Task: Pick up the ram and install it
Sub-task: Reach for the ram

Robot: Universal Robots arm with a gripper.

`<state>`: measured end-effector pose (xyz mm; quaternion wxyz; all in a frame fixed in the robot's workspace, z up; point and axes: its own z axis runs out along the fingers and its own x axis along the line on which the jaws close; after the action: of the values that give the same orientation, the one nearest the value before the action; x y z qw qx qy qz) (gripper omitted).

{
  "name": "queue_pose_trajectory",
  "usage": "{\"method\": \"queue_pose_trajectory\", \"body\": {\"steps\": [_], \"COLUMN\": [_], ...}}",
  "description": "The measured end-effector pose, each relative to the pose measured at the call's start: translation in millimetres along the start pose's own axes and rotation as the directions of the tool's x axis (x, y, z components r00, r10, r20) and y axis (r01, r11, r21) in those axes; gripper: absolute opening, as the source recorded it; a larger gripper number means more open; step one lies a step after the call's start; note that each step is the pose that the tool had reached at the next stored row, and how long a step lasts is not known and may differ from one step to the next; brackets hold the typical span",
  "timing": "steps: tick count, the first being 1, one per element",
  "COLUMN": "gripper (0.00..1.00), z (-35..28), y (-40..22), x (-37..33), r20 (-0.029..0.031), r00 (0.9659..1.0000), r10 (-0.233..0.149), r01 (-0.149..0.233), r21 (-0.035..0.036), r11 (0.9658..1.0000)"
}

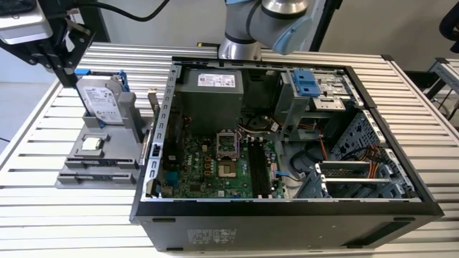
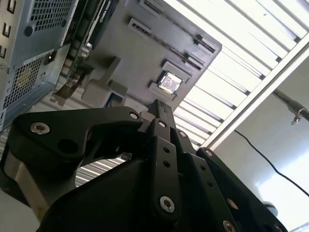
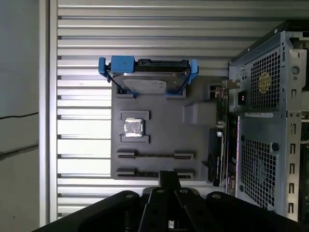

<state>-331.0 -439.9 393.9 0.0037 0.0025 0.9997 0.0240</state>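
on the exterior view's left, on the slatted table (image 1: 29,209): grey holder (image 1: 122,144), with the hard drive (image 1: 100,102) upright in blue rails at the far end and the processor chip (image 1: 91,143) flat in a square pocket mid-way. two long slots at the near end, contents hard to make out. in the first wrist view, a thin dark strip on edge between end brackets, apparently the ram (image 3: 154,156), colour unreadable. next slot partly hidden behind the gripper (image 3: 169,176), hanging well above that near end. fingers (image 2: 161,118) pressed together in both wrist views, nothing seen between them. further right, a card (image 1: 152,121) upright at the holder's edge, then the open computer case (image 1: 287,215), with the green motherboard (image 1: 208,161) and black slots (image 1: 258,166) inside. arm (image 1: 276,19) cut off at the top.
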Motion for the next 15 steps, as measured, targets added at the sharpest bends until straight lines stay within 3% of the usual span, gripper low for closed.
{"method": "queue_pose_trajectory", "body": {"steps": [15], "gripper": [0.0], "z": [0.0], "y": [-15.9], "x": [-0.1], "r20": [-0.002], "r00": [0.9991], "r10": [-0.043], "r01": [0.043], "r21": [-0.0003], "r11": [0.9991]}}
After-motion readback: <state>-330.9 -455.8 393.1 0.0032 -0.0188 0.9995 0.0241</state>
